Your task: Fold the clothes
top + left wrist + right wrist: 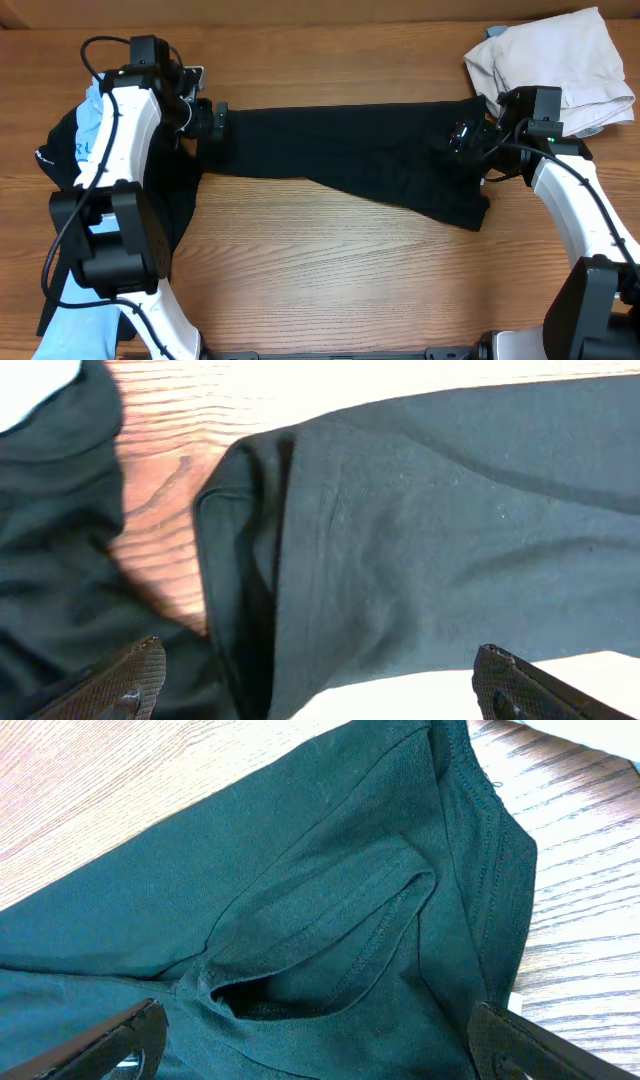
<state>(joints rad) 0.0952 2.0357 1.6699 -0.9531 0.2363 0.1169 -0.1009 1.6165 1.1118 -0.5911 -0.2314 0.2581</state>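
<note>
Left gripper point(320, 678), right gripper point(318, 1042) — both gaping empty over opposite ends of black shirt point(350, 160), lying stretched long — likely awaiting next fold.

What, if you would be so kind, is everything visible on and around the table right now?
Black fabric shirt: one, black, folded into a long band across the table's middle.
Loose black cloth: black, left edge, under the left arm; cannot tell whether it is a separate piece.
Light blue printed tee: one, light blue, far left, partly under the left arm.
Beige crumpled garment: one, beige, far right corner.
Wooden table: one, brown, beneath everything.
Robot arms: two, white and black; left pincer and right pincer both open over the shirt's ends.
</note>
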